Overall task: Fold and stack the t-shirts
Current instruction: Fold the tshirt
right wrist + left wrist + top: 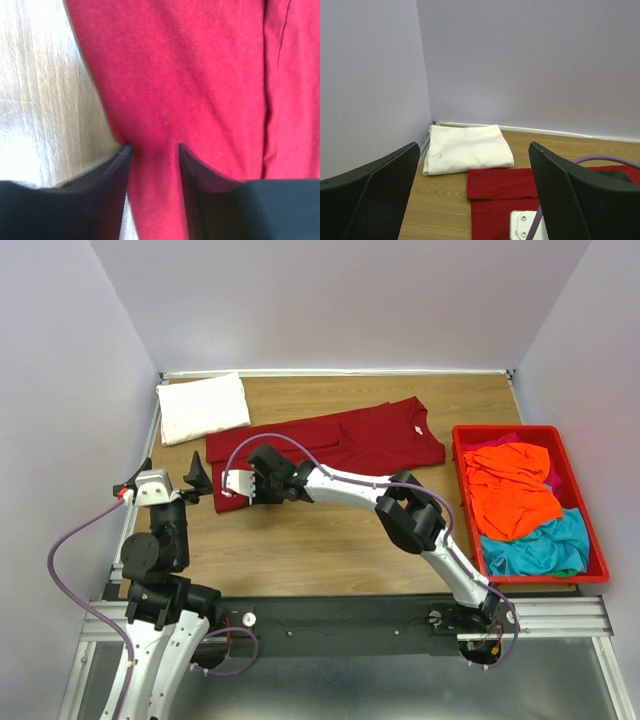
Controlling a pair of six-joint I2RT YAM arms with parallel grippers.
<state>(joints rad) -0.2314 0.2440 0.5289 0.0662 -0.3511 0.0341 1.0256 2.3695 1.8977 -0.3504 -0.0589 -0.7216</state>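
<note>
Right hand (154, 147) straddles a bunched dark red t-shirt (200, 75) edge (grip unclear).

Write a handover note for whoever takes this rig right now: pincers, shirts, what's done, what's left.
Left pincer: open, empty, at the left edge of the table.
Right pincer: jaws straddle a pinch of the dark red t-shirt at its near left edge; firm grip unconfirmed.
White t-shirt: folded, far left corner.
Orange t-shirt and teal t-shirt: crumpled in the red bin, right side.
Done: white one folded.
Left: finish folding the dark red one, stack it, then fold the bin's shirts.
</note>
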